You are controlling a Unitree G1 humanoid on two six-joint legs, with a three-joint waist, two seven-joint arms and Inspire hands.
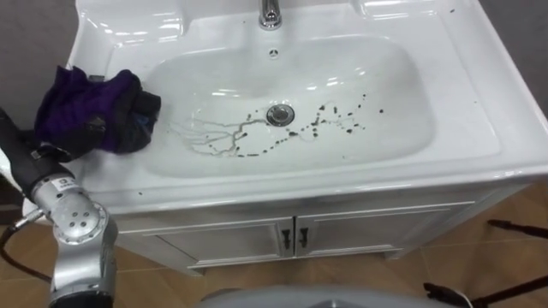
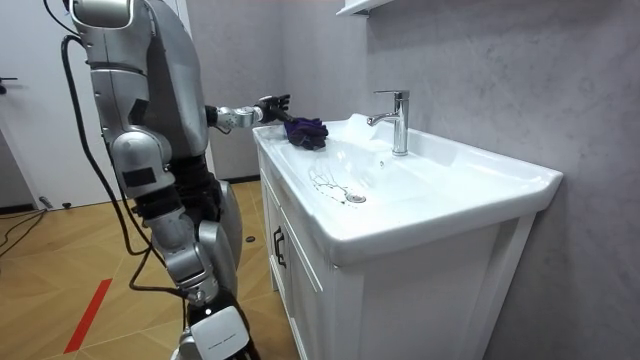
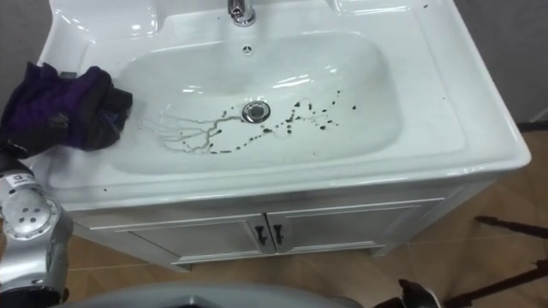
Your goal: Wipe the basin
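A white basin (image 1: pixel 402 128) has dark specks and thin smears (image 1: pixel 317 124) spread round its drain (image 1: pixel 280 114). A crumpled purple and dark cloth (image 1: pixel 90 107) lies on the basin's left rim, partly over the bowl's edge. My left hand (image 1: pixel 68 141) reaches in from the lower left and hovers open beside the cloth's left side. In the room view the left hand (image 2: pixel 272 103) is stretched out to the cloth (image 2: pixel 306 131) with its fingers spread. I stand at the front of the basin cabinet.
A chrome tap (image 1: pixel 271 13) stands at the back middle of the basin. Below is a white cabinet with two doors and dark handles (image 1: pixel 294 238). A grey wall runs behind the tap, and the floor is wood.
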